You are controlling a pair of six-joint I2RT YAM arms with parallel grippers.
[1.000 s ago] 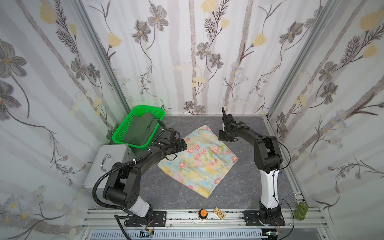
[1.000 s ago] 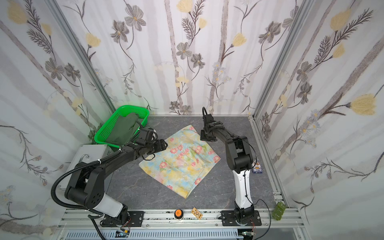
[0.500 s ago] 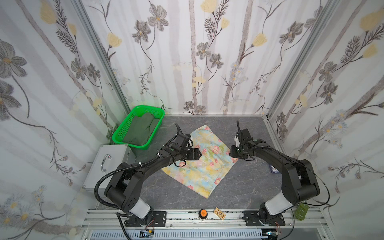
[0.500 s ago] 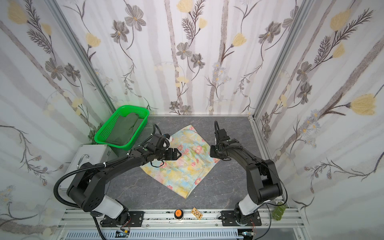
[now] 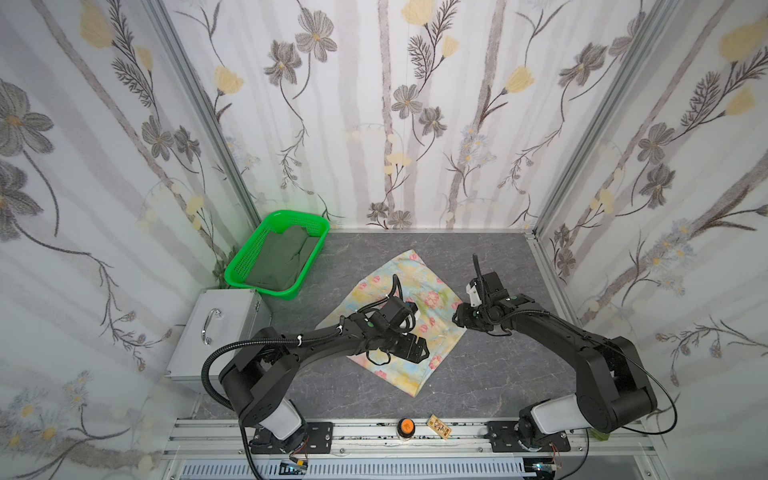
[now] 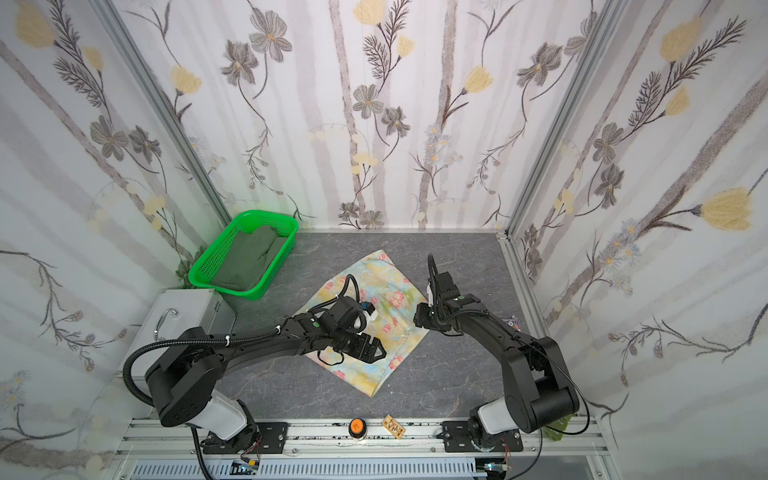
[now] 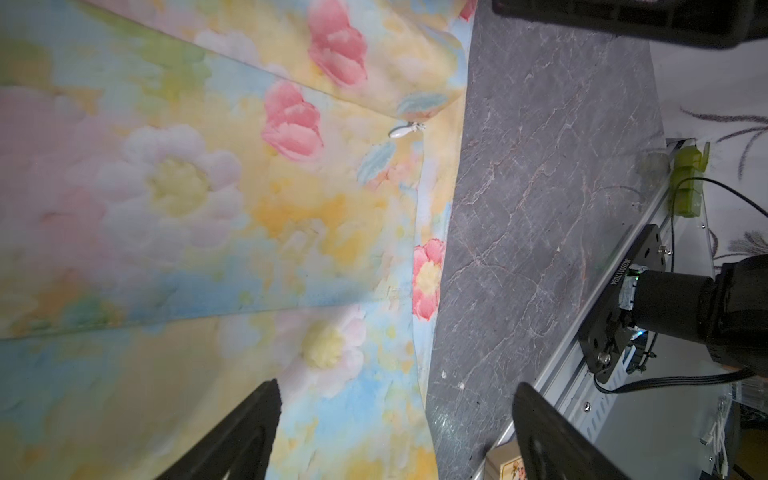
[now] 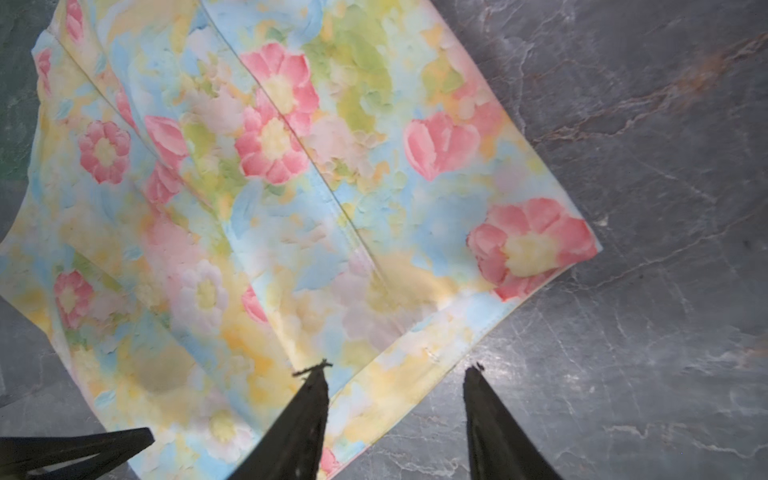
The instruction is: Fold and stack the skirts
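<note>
I see the floral skirt [image 5: 434,307], thin pleated cloth, lying flat as a diamond on the grey marbled table [image 5: 490,374], left gripper [image 7: 395,436] spread wide over it, its arm hiding the middle, right gripper [image 8: 395,395] parted and empty astride the right hem, and the olive skirt [image 5: 282,259] rumpled in the mesh basket [image 5: 243,266] far left.

Olive skirt [image 5: 282,257] partly behind basket wall [image 5: 261,289]

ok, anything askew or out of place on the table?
The floral skirt lies diagonal on the table, creased along several fold lines. The olive skirt sits rumpled in the green basket, not yet stacked. Nothing looks spilled or damaged.
</note>
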